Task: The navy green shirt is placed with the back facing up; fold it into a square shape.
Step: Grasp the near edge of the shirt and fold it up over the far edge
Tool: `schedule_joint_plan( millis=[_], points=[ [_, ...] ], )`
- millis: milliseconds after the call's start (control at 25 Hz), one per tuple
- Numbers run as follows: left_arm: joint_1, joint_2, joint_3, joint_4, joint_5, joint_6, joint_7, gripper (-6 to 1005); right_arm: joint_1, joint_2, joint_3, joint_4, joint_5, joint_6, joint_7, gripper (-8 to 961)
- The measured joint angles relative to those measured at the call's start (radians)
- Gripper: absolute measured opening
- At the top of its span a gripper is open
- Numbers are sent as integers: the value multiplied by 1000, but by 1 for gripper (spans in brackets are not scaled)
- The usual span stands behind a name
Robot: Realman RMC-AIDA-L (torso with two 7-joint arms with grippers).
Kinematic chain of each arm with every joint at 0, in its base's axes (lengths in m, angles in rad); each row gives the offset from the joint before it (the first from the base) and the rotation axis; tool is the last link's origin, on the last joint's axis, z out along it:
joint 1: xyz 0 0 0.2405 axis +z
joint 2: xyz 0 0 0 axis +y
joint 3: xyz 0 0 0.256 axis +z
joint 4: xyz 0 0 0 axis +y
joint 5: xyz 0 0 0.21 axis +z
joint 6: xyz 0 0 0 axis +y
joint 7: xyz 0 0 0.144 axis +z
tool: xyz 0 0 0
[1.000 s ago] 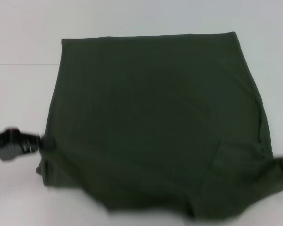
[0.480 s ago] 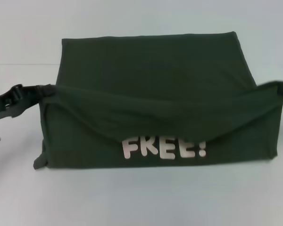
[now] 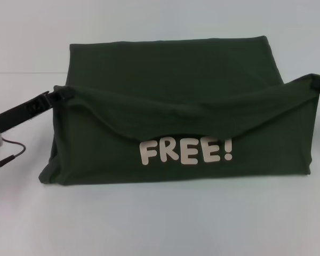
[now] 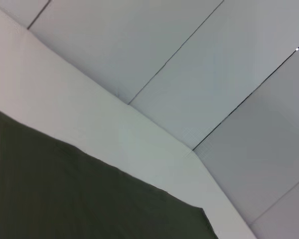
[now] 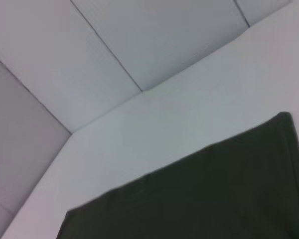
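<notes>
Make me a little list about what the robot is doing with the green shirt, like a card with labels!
shirt: navy green shirt, dark, on a white table
print: white word FREE! showing on the lifted part
near edge: raised off the table, sagging in the middle
left gripper: pinching the shirt's left corner
right gripper: pinching the shirt's right corner
far part: lying flat
fold: not finished yet
</notes>
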State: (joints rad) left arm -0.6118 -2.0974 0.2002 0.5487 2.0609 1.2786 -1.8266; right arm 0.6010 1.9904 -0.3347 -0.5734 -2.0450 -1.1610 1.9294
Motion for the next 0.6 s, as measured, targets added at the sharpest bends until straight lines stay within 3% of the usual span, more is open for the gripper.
schedule_joint_plan(
  millis=[160, 400, 600],
  points=[
    [-15, -13, 1, -3, -36, -34, 55, 52, -3, 19, -1, 8, 68, 41, -49, 13],
    [-31, -19, 2, -9, -66, -89, 94, 52, 8, 26, -2, 43, 99, 84, -105, 12],
    [-42, -39, 2, -10, -87, -155, 148, 51, 24, 38, -2, 90, 118, 145, -184, 12]
  ],
)
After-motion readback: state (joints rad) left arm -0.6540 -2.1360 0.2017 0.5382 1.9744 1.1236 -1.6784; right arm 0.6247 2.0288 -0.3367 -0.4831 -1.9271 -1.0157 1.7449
